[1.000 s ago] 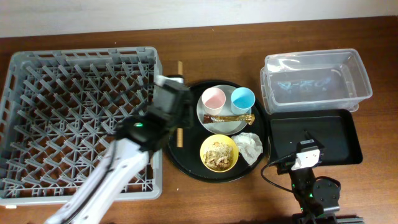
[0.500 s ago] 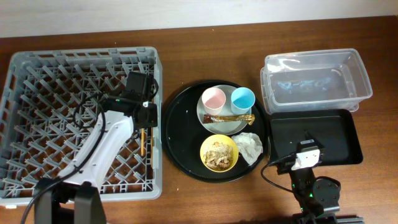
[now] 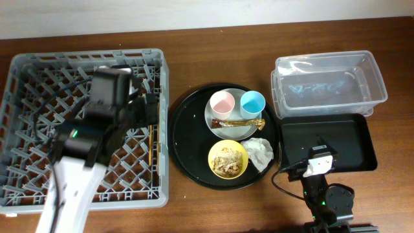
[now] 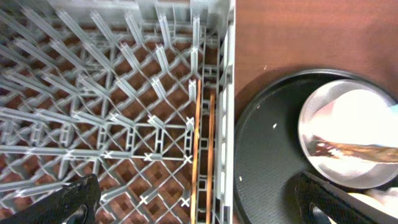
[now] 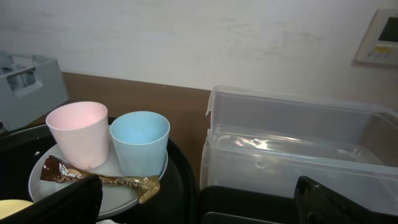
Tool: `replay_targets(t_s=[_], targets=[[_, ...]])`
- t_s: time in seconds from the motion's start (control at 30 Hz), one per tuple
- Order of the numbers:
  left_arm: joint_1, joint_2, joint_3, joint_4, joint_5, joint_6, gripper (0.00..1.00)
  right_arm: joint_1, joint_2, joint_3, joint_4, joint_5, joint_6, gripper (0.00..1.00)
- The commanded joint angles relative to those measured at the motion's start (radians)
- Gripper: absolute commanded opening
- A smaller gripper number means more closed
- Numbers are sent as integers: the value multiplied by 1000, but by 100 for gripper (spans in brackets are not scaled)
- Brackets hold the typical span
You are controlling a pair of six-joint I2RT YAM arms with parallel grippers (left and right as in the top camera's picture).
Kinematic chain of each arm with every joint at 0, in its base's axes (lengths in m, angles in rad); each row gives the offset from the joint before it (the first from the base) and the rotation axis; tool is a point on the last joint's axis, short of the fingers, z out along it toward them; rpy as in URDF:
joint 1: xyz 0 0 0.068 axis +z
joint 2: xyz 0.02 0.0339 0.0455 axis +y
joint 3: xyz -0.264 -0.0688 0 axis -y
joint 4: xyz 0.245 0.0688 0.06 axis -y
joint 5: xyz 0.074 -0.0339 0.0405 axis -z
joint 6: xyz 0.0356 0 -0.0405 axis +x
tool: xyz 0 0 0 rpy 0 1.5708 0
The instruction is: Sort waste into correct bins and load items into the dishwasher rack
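**Left arm goes up, sticks stay down**

Half a second ago the left gripper (image 4: 202,202) was low over the two thin wooden chopsticks (image 4: 204,155). Now it is higher, with its fingers wide apart and holding nothing. The chopsticks lie flat, side by side, in the big grey plastic rack (image 3: 39,71), along its right wall. The rack sits by the left edge of the brown wooden table (image 3: 213,58). The right gripper (image 5: 202,202) is near the front edge, fingers apart and empty. The small pink cup (image 3: 222,102), small light-blue cup (image 3: 252,101) and long brown-and-gold wrapper (image 3: 238,122) sit on the pale round plate (image 3: 233,133).
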Motion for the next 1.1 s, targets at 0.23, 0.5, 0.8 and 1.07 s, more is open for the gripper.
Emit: replay_targets(t_s=[0.23,0.5,0.8,1.07], targets=[[6,-99,14,-12,-7,-9,99,-2,-4,-5,49,-82,169,99],[6,-99,14,-12,-7,-9,99,-2,232,662,-473,-90,215,99],[6,-99,14,-12,-7,-9,99,-1,1096,1498,-1290,-393,219,60],[6,-98,14,-12,-7,-9,99,381,1156,1188,-1118,-233,384,53]])
